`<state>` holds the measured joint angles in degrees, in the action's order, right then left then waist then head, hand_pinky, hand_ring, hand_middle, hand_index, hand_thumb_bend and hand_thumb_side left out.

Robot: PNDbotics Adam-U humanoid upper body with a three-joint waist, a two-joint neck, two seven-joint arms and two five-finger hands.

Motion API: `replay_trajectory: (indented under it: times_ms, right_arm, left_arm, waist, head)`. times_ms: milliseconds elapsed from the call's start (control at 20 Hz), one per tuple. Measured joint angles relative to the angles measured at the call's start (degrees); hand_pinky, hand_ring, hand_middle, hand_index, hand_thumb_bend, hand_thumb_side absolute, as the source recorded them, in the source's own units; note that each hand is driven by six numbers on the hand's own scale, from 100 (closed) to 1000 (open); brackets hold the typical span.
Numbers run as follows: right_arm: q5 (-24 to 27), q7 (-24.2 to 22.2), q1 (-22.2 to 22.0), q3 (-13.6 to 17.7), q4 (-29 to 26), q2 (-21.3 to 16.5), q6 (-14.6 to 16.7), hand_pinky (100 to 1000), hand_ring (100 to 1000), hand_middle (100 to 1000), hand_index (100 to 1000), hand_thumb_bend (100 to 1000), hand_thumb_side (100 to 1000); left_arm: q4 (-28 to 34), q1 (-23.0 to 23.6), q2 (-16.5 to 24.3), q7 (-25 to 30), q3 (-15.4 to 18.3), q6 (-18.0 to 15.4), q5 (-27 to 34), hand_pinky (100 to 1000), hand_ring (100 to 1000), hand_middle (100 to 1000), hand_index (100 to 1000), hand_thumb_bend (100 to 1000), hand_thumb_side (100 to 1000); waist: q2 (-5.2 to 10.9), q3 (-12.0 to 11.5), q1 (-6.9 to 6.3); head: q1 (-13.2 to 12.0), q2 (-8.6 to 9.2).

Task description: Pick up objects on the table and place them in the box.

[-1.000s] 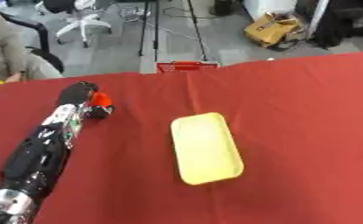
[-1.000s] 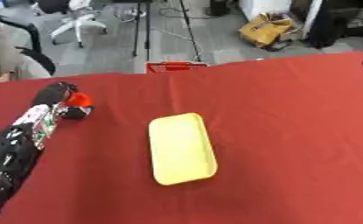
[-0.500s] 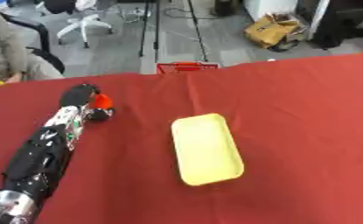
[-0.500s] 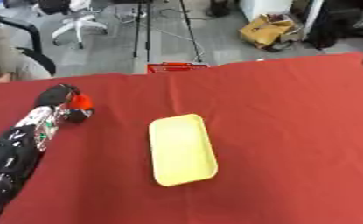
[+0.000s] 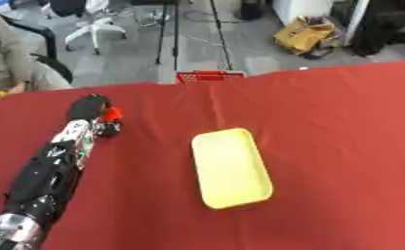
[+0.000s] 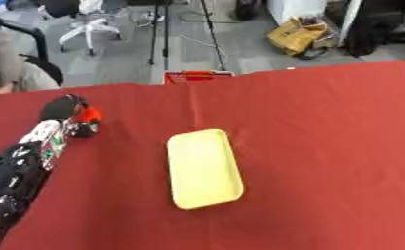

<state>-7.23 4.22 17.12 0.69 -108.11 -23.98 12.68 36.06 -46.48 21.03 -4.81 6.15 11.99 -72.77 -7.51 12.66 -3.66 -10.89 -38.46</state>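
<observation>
A smooth, pale yellow tray [image 5: 230, 167] with rounded corners and a low raised rim lies near the middle of the table [image 5: 342, 127], long side running near to far. The table wears a matte red cloth with soft creases. At far left, the left hand [image 5: 89, 108], black and bulky, rests over a small red-orange object [image 5: 112, 114]; its fingers curl around the object, which peeks out on the hand's right side. The arm, black with silver joints, stretches back to the near left corner. A small red basket [image 5: 207, 76] sits at the table's far edge. Beyond lies grey floor with an office chair [image 5: 90, 22] and a yellow bag [image 5: 306, 33].
</observation>
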Motion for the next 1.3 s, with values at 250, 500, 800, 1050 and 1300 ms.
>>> replay_trajectory:
  times_ms: [250,500,800,1050,1300]
  right_arm:
    - [0.00,-0.01,0.01,0.00,0.10,0.00,0.01,750,698,845,946,452,901]
    - [0.00,0.01,0.02,0.00,0.12,0.00,0.02,750,698,845,946,454,901]
    - [0.00,0.04,0.02,0.00,0.13,0.00,0.06,750,698,845,946,450,905]
    - [0.00,0.05,0.07,0.00,0.16,0.00,0.06,750,698,845,946,448,905]
    - [0.00,0.05,0.26,0.00,0.23,0.00,0.06,750,698,845,946,448,905]
  left_arm:
    - [-0.28,0.08,-0.01,-1.12,0.00,0.99,-0.12,476,455,497,635,100,100]
    - [0.11,0.30,-0.01,-1.69,0.00,1.19,0.99,477,445,493,630,100,124]
    - [6.49,0.43,0.12,-2.47,0.01,-0.32,6.74,480,425,485,633,100,133]
    - [16.19,0.42,1.08,-0.69,-2.86,-4.60,16.79,485,422,485,636,100,144]
    - [25.30,-0.05,1.30,5.35,-9.71,-10.17,24.98,488,425,487,638,100,154]
  waist:
    - [0.00,0.00,0.00]
    - [0.00,0.00,0.00]
    - [0.00,-0.18,0.00]
    - [0.00,-0.40,0.00]
    - [0.00,-0.25,0.00]
  head:
    - [-0.06,0.24]
    - [-0.27,0.26]
    - [-0.16,0.27]
    - [0.11,0.27]
    - [0.32,0.27]
